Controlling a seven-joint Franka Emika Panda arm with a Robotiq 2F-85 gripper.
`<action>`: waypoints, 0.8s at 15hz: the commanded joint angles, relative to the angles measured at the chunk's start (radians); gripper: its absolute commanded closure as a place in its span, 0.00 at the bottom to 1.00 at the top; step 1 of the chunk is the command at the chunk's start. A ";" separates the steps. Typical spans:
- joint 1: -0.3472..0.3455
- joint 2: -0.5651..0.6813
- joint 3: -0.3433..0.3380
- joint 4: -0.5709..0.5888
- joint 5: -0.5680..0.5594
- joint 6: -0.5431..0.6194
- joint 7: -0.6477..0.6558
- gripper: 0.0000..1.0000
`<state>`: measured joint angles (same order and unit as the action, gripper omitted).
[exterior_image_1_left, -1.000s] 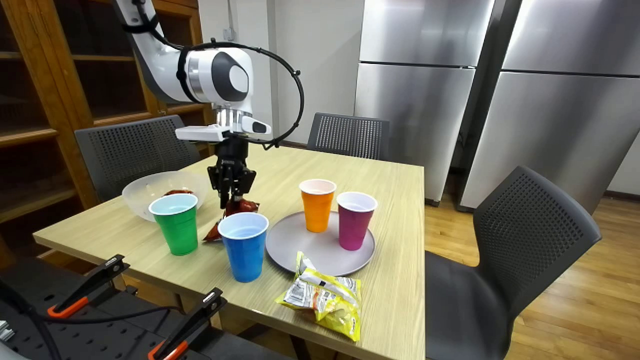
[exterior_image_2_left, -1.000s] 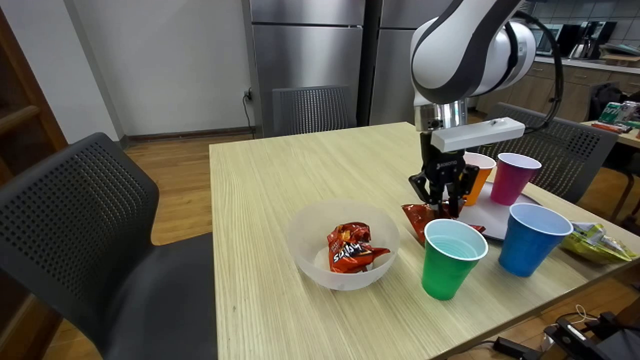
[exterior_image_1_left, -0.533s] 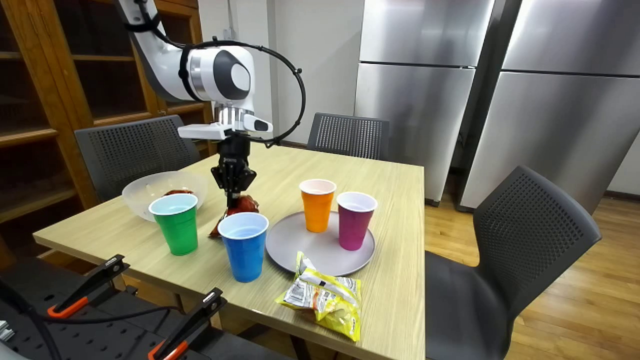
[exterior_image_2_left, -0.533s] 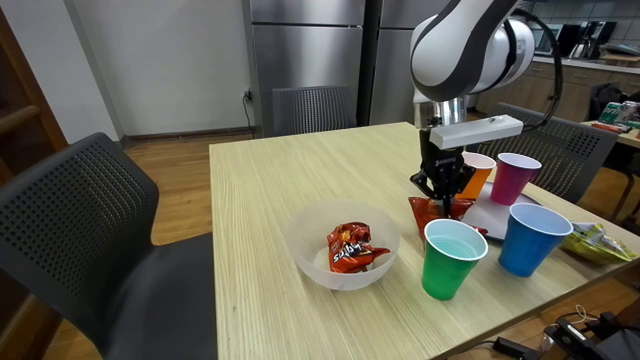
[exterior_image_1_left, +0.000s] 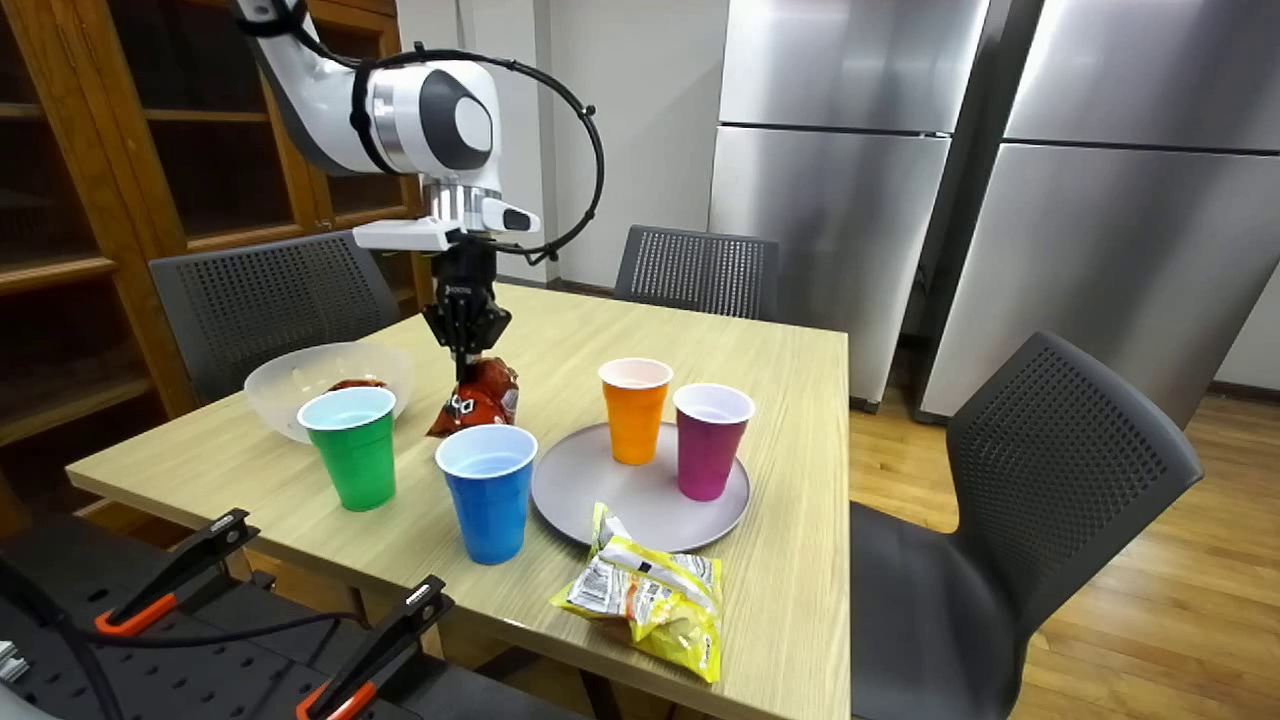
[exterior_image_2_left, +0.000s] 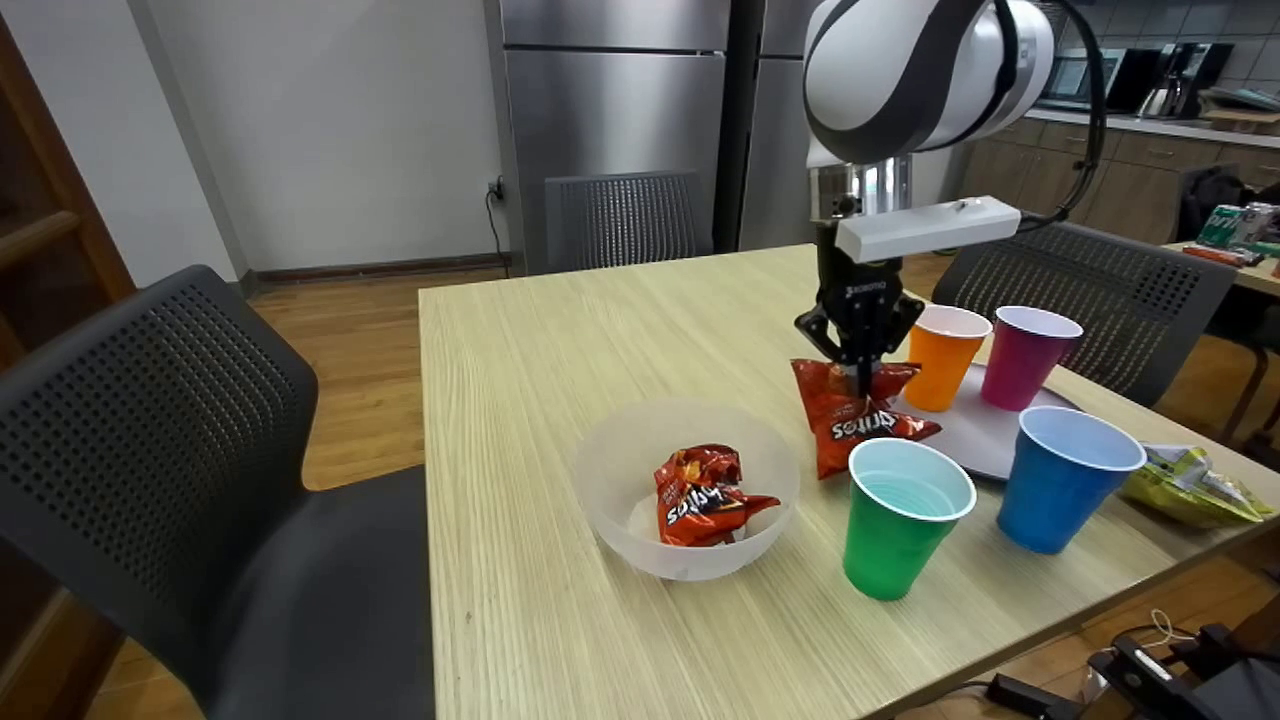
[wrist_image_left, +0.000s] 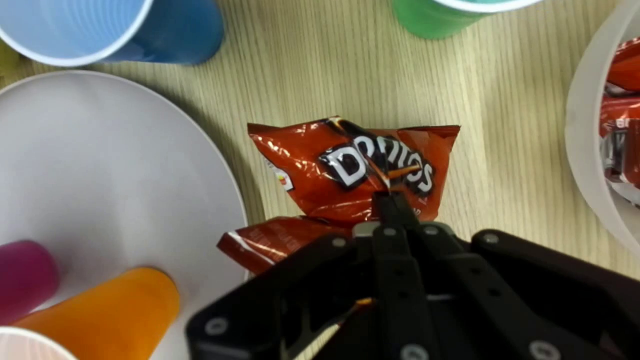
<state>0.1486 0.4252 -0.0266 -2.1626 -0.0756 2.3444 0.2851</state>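
My gripper (wrist_image_left: 391, 197) points down with its fingers closed together on a pinched fold of a red Doritos bag (wrist_image_left: 300, 165). In both exterior views the bag (exterior_image_2_left: 832, 415) hangs from the fingertips, creased and partly upright. Its lower part is hidden behind the blue cup (exterior_image_1_left: 490, 500) in an exterior view, so I cannot tell there whether it touches the table. The green cup (exterior_image_2_left: 895, 540) stands close in front of it. To one side is a translucent white bowl (exterior_image_2_left: 605, 480) with another red bag (exterior_image_2_left: 705, 500) inside.
A grey plate (exterior_image_1_left: 585, 490) carries an orange cup (exterior_image_1_left: 636, 420) and a purple cup (exterior_image_1_left: 708, 450), close beside the bag. A yellow snack bag (exterior_image_1_left: 660, 610) lies near the table (exterior_image_1_left: 790, 560) corner. Dark chairs (exterior_image_1_left: 1050, 500) surround the table.
The jaws, slightly apart one second ago, have come together on the red bag. Since then gripper and bag have risen, and more of the bag's lettering shows. Cups, bowl and plate have stayed put.
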 joint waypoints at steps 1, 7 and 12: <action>0.039 -0.064 -0.001 0.005 -0.042 -0.016 0.071 1.00; 0.101 -0.128 0.015 0.036 -0.094 -0.011 0.180 1.00; 0.157 -0.153 0.040 0.050 -0.143 -0.013 0.284 1.00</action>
<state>0.2799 0.2991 -0.0059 -2.1163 -0.1701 2.3445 0.4845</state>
